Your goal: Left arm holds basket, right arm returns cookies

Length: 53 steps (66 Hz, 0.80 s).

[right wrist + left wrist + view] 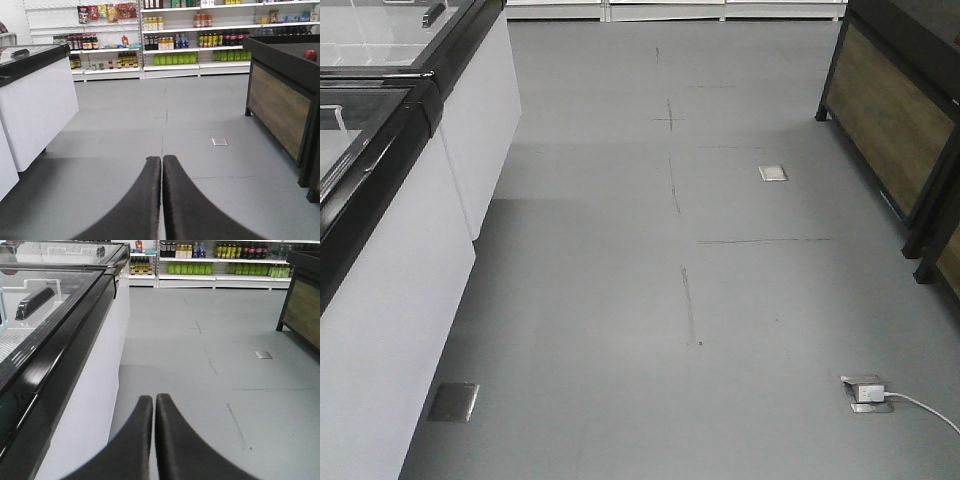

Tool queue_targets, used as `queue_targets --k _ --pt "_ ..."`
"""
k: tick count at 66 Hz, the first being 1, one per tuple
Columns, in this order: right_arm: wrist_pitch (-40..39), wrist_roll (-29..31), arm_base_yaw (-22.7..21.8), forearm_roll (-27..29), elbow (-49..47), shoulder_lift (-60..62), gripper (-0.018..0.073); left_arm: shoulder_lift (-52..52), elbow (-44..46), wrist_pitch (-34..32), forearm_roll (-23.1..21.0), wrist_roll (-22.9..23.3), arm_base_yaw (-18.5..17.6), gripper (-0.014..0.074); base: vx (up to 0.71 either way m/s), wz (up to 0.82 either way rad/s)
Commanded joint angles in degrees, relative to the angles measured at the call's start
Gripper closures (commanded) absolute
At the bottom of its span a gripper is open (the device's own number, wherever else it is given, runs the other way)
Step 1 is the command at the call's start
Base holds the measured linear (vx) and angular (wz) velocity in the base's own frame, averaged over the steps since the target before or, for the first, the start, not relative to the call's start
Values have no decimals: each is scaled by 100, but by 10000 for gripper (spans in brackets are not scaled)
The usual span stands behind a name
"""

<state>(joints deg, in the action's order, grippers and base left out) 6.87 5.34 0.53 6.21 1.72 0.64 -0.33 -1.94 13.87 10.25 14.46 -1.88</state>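
Floor [620,280]: grey, crossed by thin dark joint lines; runs from the freezer's foot across the aisle
Freezer [390,310]: row of white chest cabinets with black rims and glass lids; the landmark, along the left of the front view
Shelves [175,45]: white, at the aisle's end beyond the freezer; rows of green, yellow and dark bottles
Stand [280,107]: black frame, wood-grain side panel; across the aisle from the freezer
Left gripper [154,400]: near the freezer's white wall, over the floor; its two black fingers pressed together, nothing between them
Right gripper [162,160]: out in the aisle, well apart from the freezer; fingers closed tip to tip, holding nothing
Floor box [865,390]: metal, with a white plug and cable; on the far side of the aisle from the freezer
Near plate [453,401]: square metal, flush with the floor; just beside the freezer's foot
Far plate [772,173]: same kind; well apart from the freezer, nearer the stand
Red round thing [310,55]: on the stand's top; too small to tell what it is
Basket, cookies: cannot tell where; these views do not take them in
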Motion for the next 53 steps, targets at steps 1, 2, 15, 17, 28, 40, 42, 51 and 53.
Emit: queue_targets --k 1,2,15,17,28,40,42,51,53 --pt "-423 27 -26 -18 -12 59 568 46 -57 -447 -26 30 11 603 0 0" --pt "-423 27 -26 -18 -12 59 568 46 -57 -447 -26 30 11 603 0 0" --pt "-423 27 -26 -18 -12 59 568 46 -57 -447 -26 30 11 603 0 0" --pt "-423 27 -26 -18 -12 59 568 46 -57 -447 -26 30 11 603 0 0" --pt "-423 27 -26 -18 -12 59 568 46 -57 -447 -26 30 11 603 0 0" --pt "-423 27 -26 -18 -12 59 568 46 -57 -447 -26 30 11 603 0 0" --pt "-423 27 -26 -18 -12 59 568 46 -57 -447 -26 30 11 603 0 0" --pt "-423 27 -26 -18 -12 59 568 46 -57 -447 -26 30 11 603 0 0" --pt "-423 27 -26 -18 -12 59 568 46 -57 -447 -26 30 11 603 0 0"
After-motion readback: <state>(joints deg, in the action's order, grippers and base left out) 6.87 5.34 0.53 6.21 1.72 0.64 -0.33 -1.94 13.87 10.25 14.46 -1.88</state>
